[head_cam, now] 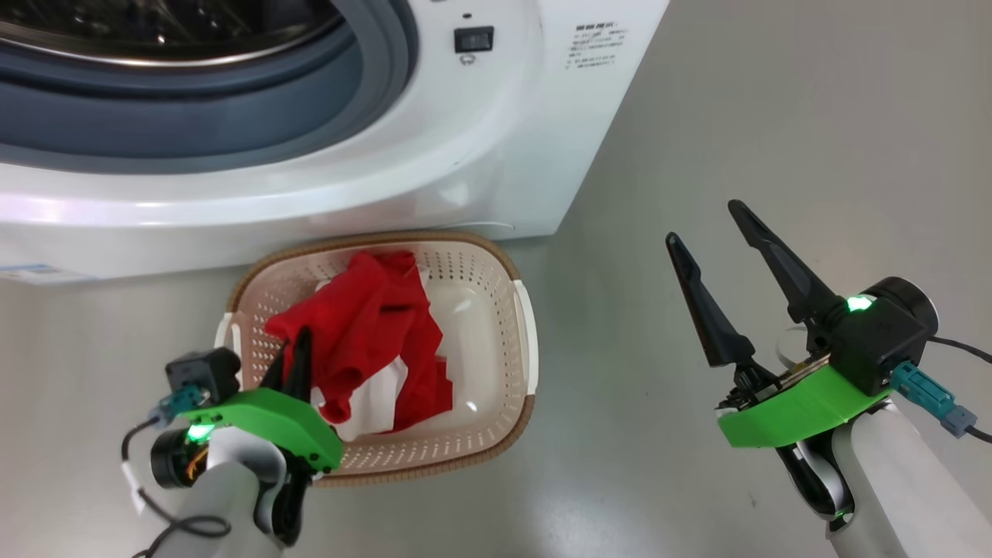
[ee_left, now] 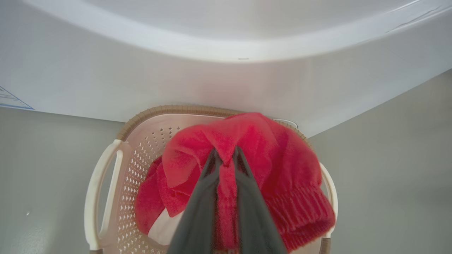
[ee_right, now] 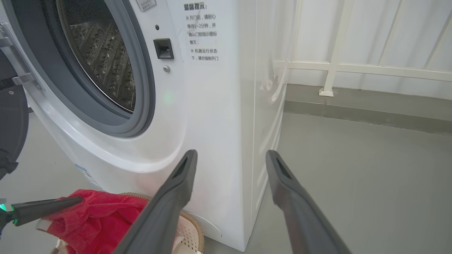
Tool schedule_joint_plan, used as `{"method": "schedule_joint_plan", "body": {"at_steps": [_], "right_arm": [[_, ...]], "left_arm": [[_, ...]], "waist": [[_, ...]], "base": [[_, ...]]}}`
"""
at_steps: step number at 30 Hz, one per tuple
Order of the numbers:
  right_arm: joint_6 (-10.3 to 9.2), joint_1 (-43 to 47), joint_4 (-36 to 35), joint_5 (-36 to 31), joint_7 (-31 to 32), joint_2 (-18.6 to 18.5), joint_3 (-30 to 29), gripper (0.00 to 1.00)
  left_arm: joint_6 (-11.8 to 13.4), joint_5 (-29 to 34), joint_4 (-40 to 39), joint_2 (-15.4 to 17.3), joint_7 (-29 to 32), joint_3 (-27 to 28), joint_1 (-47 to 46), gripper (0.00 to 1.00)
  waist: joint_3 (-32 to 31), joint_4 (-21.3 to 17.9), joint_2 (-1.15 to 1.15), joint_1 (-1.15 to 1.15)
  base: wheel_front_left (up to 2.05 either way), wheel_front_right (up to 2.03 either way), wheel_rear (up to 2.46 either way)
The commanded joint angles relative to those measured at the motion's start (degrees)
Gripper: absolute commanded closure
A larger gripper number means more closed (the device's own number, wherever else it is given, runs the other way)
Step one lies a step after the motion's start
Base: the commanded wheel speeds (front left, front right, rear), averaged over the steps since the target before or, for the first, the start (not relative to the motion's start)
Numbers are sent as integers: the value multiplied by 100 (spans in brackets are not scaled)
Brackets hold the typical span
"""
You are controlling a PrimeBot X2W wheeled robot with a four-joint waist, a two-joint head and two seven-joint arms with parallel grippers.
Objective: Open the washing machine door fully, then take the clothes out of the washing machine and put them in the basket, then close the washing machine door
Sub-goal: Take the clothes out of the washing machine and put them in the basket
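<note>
The cream perforated basket (head_cam: 521, 325) stands on the floor against the front of the white washing machine (head_cam: 480, 139). Red and white clothes (head_cam: 372, 325) lie heaped in it. My left gripper (ee_left: 226, 151) is shut on a fold of a red garment (ee_left: 279, 165) that drapes over the basket (ee_left: 106, 176). In the head view the left gripper (head_cam: 293, 349) is over the basket's near left corner. My right gripper (head_cam: 701, 220) hangs open and empty over bare floor to the right. The drum (ee_right: 102, 56) stands open, with the dark washing machine door (ee_right: 10, 123) swung out at the left edge.
Grey floor (head_cam: 775, 116) stretches to the right of the machine. A white railing and wall (ee_right: 353, 67) stand beyond the machine's side. In the right wrist view my right gripper (ee_right: 231, 152) points at the machine's front right corner, with the basket (ee_right: 192, 229) low at the left.
</note>
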Motion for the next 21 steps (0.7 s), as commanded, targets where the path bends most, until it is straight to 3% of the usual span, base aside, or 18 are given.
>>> {"method": "schedule_joint_plan", "body": {"at_steps": [1, 10, 17, 18, 19, 20, 21], "right_arm": [[26, -37, -130, 15, -36, -46, 116, 0], [26, -219, -45, 143, -36, -29, 243, 0], [26, -332, 31, 212, -36, -24, 321, 0], [26, -335, 41, 215, -36, -20, 317, 0], [26, -336, 54, 216, -36, -18, 309, 0], [26, -335, 68, 216, -36, -14, 299, 0], [26, -332, 87, 215, -36, -7, 284, 0]], "left_arm": [[-67, -82, 192, 84, -67, 83, -158, 100], [-149, -328, 1584, 63, -77, -83, -808, 100], [-186, -623, 2026, 60, -98, -183, -1051, 100], [-189, -648, 2050, 60, -104, -206, -1066, 83], [-191, -664, 2069, 60, -112, -232, -1078, 57], [-194, -677, 2086, 60, -119, -261, -1084, 18], [-196, -681, 2097, 60, -128, -301, -1088, 0]], "waist": [[125, -50, 0, 0], [420, -181, 0, 0], [514, -296, 0, 0], [512, -309, 0, 0], [505, -319, 0, 0], [495, -327, 0, 0], [478, -332, 0, 0]], "base": [[0, 0, 0], [0, 0, 0], [0, 0, 0], [0, 0, 0], [0, 0, 0], [0, 0, 0], [0, 0, 0]]}}
